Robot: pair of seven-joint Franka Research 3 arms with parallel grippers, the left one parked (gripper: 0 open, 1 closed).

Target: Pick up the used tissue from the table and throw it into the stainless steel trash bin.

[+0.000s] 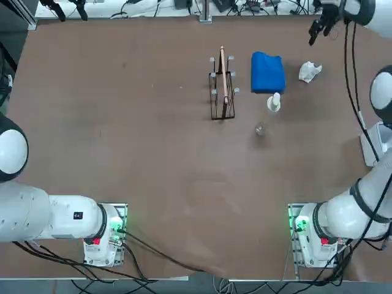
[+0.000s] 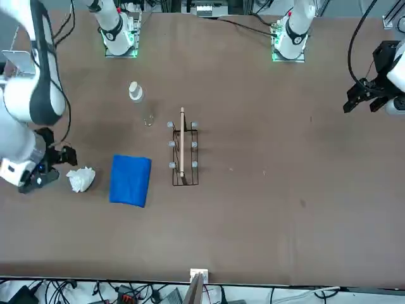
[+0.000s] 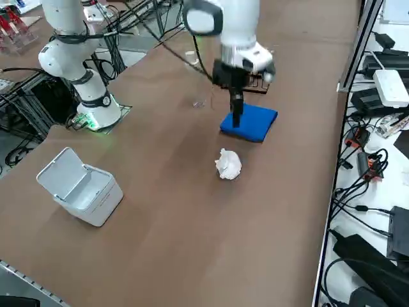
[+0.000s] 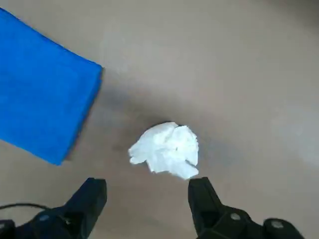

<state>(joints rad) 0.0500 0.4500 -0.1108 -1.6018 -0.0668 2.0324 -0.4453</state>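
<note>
Blue cloth [image 4: 42, 84]: flat on the desk [image 4: 224, 59], beside the tissue.
Used tissue [image 4: 166, 149]: crumpled on the desk, untouched.
Right gripper [image 4: 147, 201]: above the tissue, fingers [image 4: 202, 199] spread apart, holding nothing.

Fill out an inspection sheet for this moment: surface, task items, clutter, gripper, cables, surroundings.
Surface: brown table, faintly scuffed, no spills seen.
Task items: used tissue lies loose on the table, beside the blue cloth and apart from it; trash bin sits near the table's right edge, lid up.
Clutter: black wire rack holding a thin board; white-capped bottle; a small clear object near it.
Gripper: right gripper open, above the table close to the tissue, holding nothing.
Cables: bundles run from both arm bases over the table's near edge.
Surroundings: power strips and adapters beyond the table's far edge.
</note>
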